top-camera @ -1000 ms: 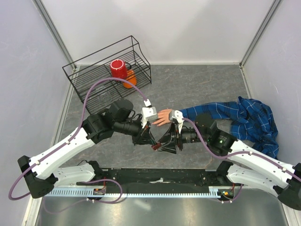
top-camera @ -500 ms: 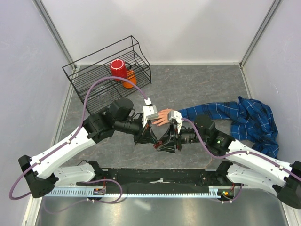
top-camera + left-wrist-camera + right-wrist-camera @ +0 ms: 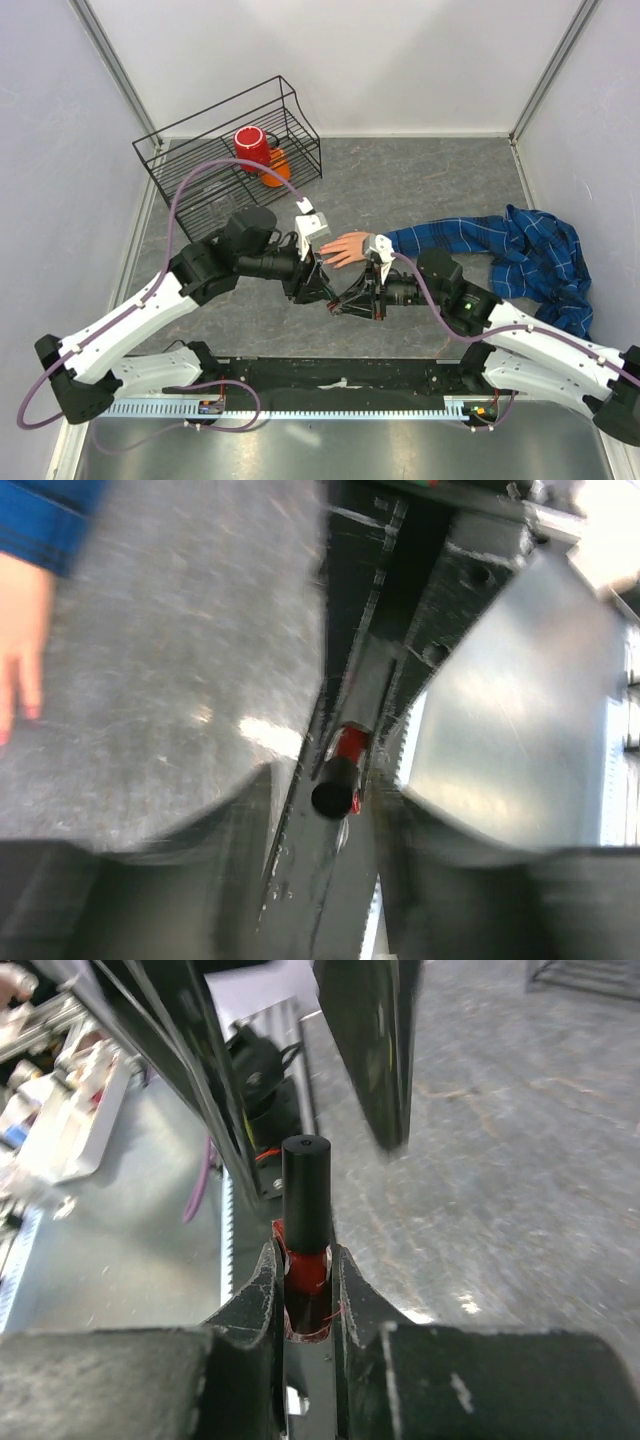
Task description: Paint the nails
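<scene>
Right now my right hand (image 3: 305,1295) is clamped on the red polish bottle (image 3: 308,1265), its black cap (image 3: 305,1175) facing my left hand (image 3: 322,292), which stands spread apart

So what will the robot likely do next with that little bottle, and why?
Probably ease the left gripper forward and close it on the black cap to twist it off. The right gripper is clamped on the red polish bottle, whose cap is on. The left fingers stand open just past the cap without touching it, and no brush is out yet.
</scene>
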Robot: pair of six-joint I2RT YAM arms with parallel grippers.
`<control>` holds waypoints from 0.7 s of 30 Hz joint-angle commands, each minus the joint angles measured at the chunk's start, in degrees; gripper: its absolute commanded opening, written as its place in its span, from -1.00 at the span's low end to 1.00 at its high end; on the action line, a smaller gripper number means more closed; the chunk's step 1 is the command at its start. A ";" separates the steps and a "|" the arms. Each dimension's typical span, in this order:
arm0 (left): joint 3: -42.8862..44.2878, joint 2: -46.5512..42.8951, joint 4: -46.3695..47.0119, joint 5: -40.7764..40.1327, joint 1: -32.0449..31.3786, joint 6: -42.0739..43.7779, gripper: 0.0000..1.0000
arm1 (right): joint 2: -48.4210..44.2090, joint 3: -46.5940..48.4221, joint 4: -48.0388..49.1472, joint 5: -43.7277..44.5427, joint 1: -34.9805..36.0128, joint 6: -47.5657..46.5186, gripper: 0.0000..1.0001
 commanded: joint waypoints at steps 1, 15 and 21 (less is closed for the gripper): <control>1.15 -6.56 9.31 -7.80 0.58 -7.51 0.17 | -5.80 -2.52 5.33 9.03 0.31 2.90 -1.00; -13.28 -13.16 40.60 -0.87 0.58 -23.07 0.12 | -8.71 0.28 5.87 6.49 0.31 6.59 -1.00; -11.60 -10.26 40.87 5.90 0.58 -22.37 0.22 | -10.98 -0.33 8.16 4.55 0.31 8.27 -1.00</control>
